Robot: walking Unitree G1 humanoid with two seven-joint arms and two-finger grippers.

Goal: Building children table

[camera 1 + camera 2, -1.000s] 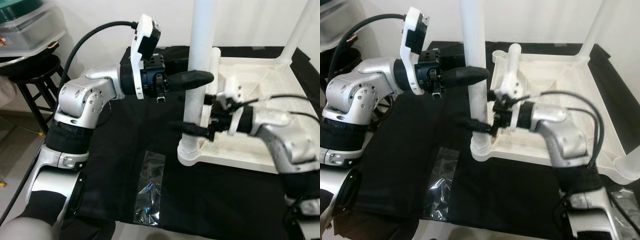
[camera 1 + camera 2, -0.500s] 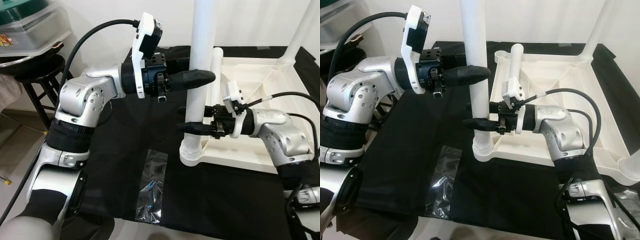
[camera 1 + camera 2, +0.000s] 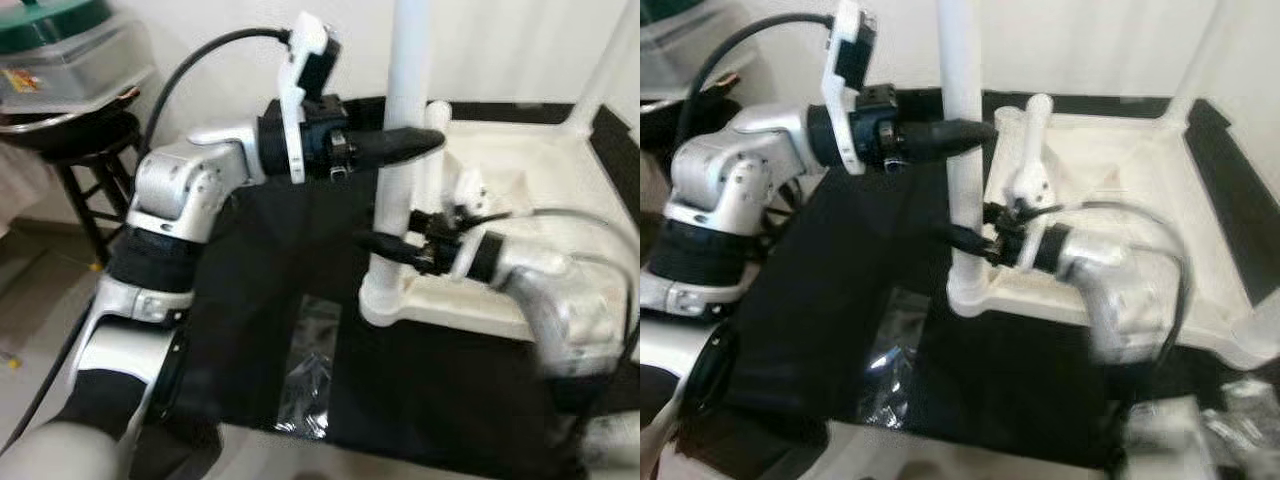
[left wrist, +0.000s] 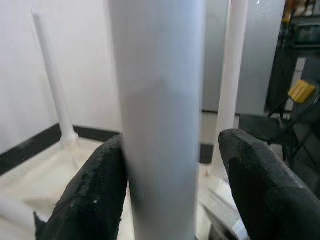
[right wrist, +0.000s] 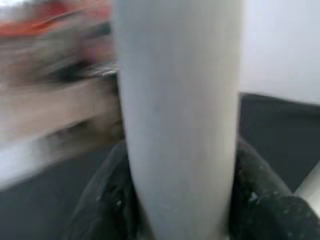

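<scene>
From the left eye you see the white table top (image 3: 520, 190) lying upside down on the black cloth (image 3: 270, 290), with one white leg (image 3: 400, 150) standing upright in its near corner socket (image 3: 385, 300). Your left gripper (image 3: 415, 143) reaches across the leg high above the socket; your right gripper (image 3: 385, 245) reaches across it lower down, just above the socket. I judge the step in hand is seating or tightening this leg. The next move calls for holding it plumb while you press or turn it home. A crinkled plastic wrapper (image 3: 305, 385) lies on the cloth near the socket, on your side of it.

The right eye shows the same pair of holds, and a second leg (image 3: 1195, 55) already standing at the far corner from the socket.

The left wrist view shows one finger (image 4: 92, 195) against the leg (image 4: 157, 115) and the other (image 4: 262, 185) standing off it with a gap, so this hold looks loose rather than clamped.

The right wrist view is blurred; both fingers (image 5: 107, 200) appear pressed to the leg (image 5: 177, 115), one on either side, so it seems clamped on it.
</scene>
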